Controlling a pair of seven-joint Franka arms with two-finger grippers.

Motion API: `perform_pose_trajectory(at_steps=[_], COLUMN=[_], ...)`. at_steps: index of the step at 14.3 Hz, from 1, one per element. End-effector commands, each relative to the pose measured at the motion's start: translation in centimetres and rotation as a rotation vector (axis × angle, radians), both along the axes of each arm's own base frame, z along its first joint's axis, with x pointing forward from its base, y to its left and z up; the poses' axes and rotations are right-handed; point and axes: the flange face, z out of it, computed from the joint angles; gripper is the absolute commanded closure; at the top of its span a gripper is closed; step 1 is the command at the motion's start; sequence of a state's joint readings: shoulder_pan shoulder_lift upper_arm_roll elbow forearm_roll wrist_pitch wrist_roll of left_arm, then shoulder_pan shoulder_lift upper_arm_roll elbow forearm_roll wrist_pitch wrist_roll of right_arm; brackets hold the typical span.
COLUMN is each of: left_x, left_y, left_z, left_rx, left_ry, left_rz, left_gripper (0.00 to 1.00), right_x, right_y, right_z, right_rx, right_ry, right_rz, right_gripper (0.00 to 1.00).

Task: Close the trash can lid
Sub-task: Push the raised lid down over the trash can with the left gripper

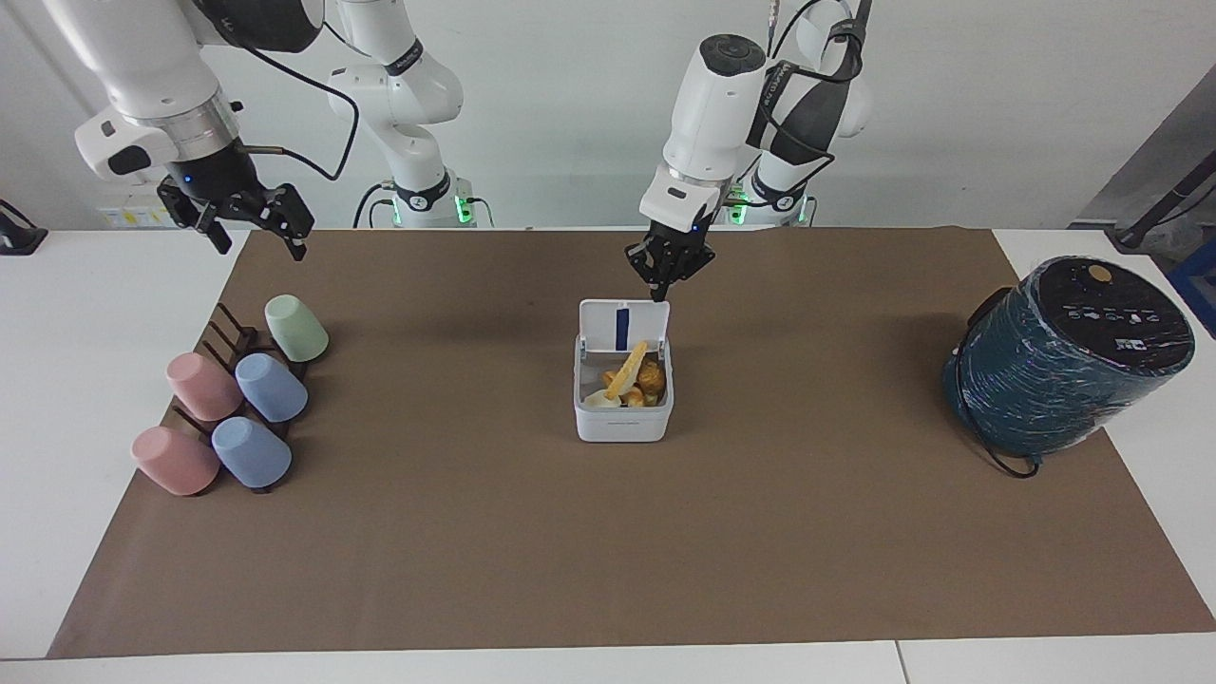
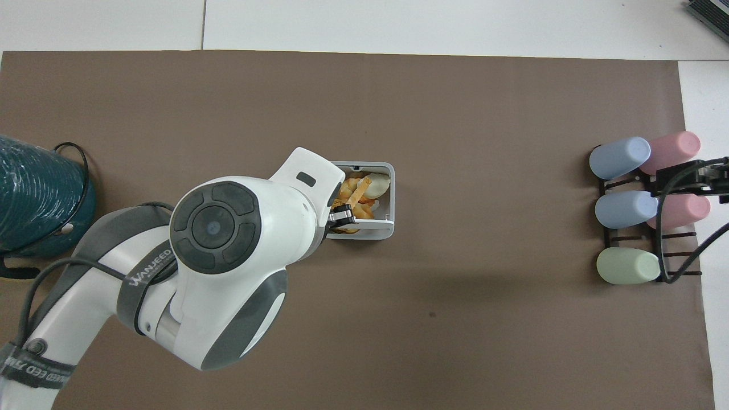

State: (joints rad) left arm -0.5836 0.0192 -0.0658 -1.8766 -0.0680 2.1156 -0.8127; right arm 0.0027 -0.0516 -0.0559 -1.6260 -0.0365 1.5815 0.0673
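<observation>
The trash can is a small white square box in the middle of the brown mat, holding food scraps and a yellow stick. Its lid stands upright on the side nearer to the robots, with the blue strip on its underside showing. My left gripper is shut and empty, just above the lid's top edge, at the corner toward the left arm's end. In the overhead view the left arm covers part of the trash can, and the left gripper shows over the lid. My right gripper is open and waits above the cup rack.
A large dark teal cylinder with a black top stands upright at the left arm's end; it also shows in the overhead view. A dark rack with several pastel cups stands at the right arm's end, also in the overhead view.
</observation>
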Motion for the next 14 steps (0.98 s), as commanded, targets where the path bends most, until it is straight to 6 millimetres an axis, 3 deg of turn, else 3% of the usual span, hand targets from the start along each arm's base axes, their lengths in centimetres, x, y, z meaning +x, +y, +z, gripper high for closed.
perform_pose_trajectory(at_steps=[1, 8, 14], left_x=[0.5, 1.4, 3.0], left_y=[-0.9, -1.3, -1.6], left_z=[-1.7, -3.1, -5.4], left_rx=[-0.033, -0.047, -0.097], left_ry=[-0.018, -0.029, -0.073], left_rz=[0.028, 0.051, 0.078], left_gripper=[1.00, 1.00, 1.00], right_x=[-0.2, -0.2, -0.2], right_y=[0.0, 0.0, 0.0], right_z=[0.3, 0.3, 0.3], right_rx=[-0.005, -0.005, -0.005], right_ry=[0.006, 0.006, 0.006], right_rz=[0.014, 0.016, 0.016], right_gripper=[0.00, 0.00, 0.00])
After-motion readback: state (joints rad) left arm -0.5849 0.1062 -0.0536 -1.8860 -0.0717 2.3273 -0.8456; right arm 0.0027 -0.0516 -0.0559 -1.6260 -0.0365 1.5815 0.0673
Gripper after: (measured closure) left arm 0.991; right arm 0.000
